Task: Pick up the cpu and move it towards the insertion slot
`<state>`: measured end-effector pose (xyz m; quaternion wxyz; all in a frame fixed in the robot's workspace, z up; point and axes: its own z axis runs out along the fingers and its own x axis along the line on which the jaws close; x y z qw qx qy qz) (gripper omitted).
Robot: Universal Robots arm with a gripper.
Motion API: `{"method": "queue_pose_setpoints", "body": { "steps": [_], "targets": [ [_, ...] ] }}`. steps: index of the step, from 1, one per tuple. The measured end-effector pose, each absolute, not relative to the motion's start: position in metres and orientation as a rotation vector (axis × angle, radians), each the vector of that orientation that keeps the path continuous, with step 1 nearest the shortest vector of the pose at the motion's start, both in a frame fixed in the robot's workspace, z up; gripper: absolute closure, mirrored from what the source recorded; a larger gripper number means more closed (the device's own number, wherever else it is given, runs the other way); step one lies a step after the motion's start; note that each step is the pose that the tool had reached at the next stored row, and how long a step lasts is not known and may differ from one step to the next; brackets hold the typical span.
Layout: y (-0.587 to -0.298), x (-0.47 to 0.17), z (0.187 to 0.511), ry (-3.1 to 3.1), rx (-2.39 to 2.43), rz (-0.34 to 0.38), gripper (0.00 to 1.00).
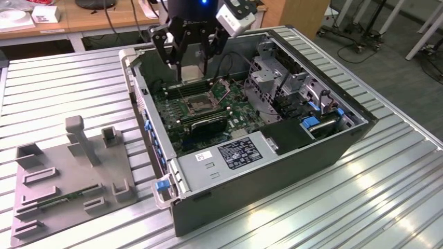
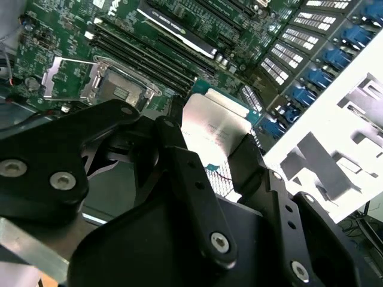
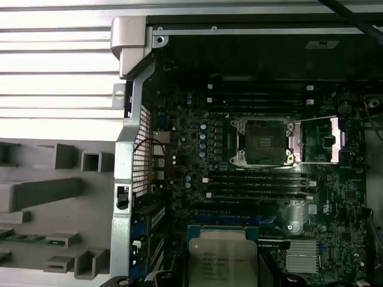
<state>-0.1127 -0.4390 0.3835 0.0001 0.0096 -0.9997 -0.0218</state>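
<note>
The cpu (image 2: 212, 128) is a thin square chip with a silvery top and a green rim, and my gripper (image 2: 209, 142) is shut on it by two opposite edges. In the first wrist view the cpu (image 3: 222, 260) hangs over the green motherboard, apart from the insertion slot (image 3: 263, 140), which is a dark square socket with its shiny metal frame swung open to one side. The second wrist view has the insertion slot (image 2: 116, 89) beyond the black fingers (image 2: 179, 155). In the exterior view my gripper (image 1: 184, 66) hovers inside the open computer case, above and behind the insertion slot (image 1: 196, 105).
The open computer case (image 1: 277, 171) lies on a slatted metal table (image 1: 69, 83). A drive cage (image 1: 277, 78) and cables stand on the exterior view's right. A black graphics card (image 1: 207, 123) sits in front of the socket. A grey fixture tray (image 1: 69, 176) holds a green strip (image 1: 59, 199).
</note>
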Motion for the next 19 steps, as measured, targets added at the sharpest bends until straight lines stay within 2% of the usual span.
{"method": "queue_pose_setpoints", "body": {
  "steps": [19],
  "targets": [
    [-0.439, -0.089, 0.383, -3.141, 0.03, -0.068, 0.45]
  ]
}}
